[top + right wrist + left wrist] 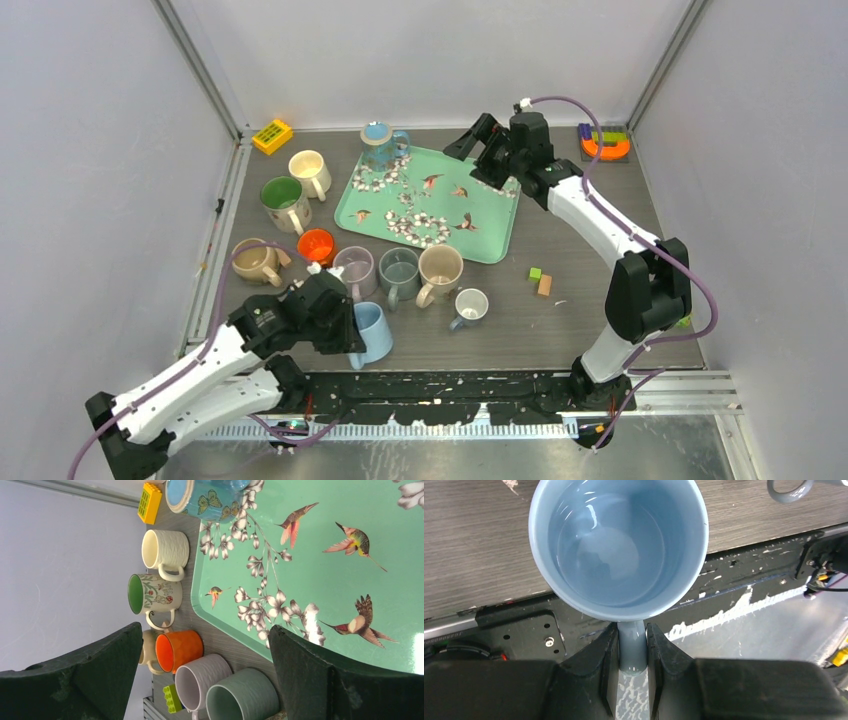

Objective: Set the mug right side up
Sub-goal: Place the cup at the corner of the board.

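The light blue mug [372, 334] is at the table's near edge, mouth up. In the left wrist view its mouth [619, 545] faces the camera and the inside is empty. My left gripper [632, 652] is shut on the mug's handle [632, 647], one finger on each side; from above the left gripper [345, 335] sits just left of the mug. My right gripper [490, 160] hangs open over the far end of the green tray [490, 240], and the wrist view shows nothing between the right gripper's [204, 631] fingers.
Several upright mugs stand in a row and at the left: orange [316, 244], grey [355, 268], grey-green [399, 270], beige [440, 270], small white [470, 305]. A butterfly mug [380, 143] stands on the tray. Small blocks [541, 280] lie to the right.
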Available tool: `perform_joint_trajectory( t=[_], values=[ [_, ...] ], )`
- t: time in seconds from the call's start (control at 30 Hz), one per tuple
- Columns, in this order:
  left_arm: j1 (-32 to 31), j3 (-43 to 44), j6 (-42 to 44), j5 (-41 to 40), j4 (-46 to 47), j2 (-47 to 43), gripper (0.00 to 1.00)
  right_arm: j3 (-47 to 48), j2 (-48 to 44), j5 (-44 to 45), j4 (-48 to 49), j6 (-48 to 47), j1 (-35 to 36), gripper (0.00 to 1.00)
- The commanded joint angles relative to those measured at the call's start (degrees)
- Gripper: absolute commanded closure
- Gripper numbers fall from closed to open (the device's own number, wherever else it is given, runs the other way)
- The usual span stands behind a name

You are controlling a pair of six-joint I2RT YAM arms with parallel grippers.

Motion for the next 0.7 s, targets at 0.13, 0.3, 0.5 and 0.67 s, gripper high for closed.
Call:
perform_joint_trajectory(
  t=[0.13, 0.3, 0.5, 0.67],
  values=[
    [-12.8, -0.2, -6.5, -15.4, 8.1, 3.0, 1.0, -1.8, -0.9, -0.8, 3.4, -1.1, -0.2, 0.0],
    [-23.3, -0.6, -10.9, -23.5, 7.9, 8.3, 1.0, -3.5, -1.7, -0.8, 4.0, -1.3, -0.2, 0.0],
    [-28.6, -3.7, -16.7, -27.6, 6.8, 10.1, 1.0, -4.9, -2.4, -1.3, 4.2, -1.3, -0.1, 0.0],
    [-28.6, -7.8, -18.7, -27.9, 9.5, 11.1, 1.0, -6.1, -2.8, -1.5, 4.6, -1.1, -0.1, 0.0]
  ],
)
